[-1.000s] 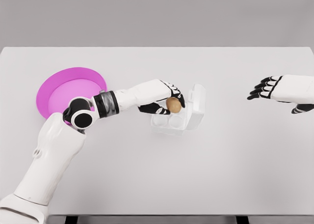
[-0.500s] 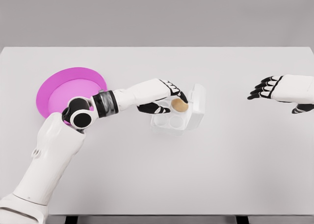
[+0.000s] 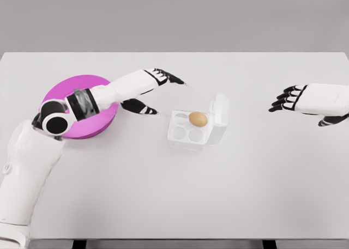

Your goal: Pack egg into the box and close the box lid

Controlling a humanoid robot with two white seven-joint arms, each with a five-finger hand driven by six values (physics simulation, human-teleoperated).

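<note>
A white table fills the view. At nine o'clock sits a magenta plate. At centre, a white box with its lid raised at three o'clock, ready to close. The left hand, fingers spread and empty, hovers at ten o'clock; the right hand, relaxed and empty, waits at three o'clock. The egg rests in the box's far right cup.

Right arm cut at edge

You see a bright, even, diffuse render with no glare. The white bench carries only faint soft shadows under the box. Everything is sharp edge to edge, except the left hand's fingertips, which blur into faint smears.
</note>
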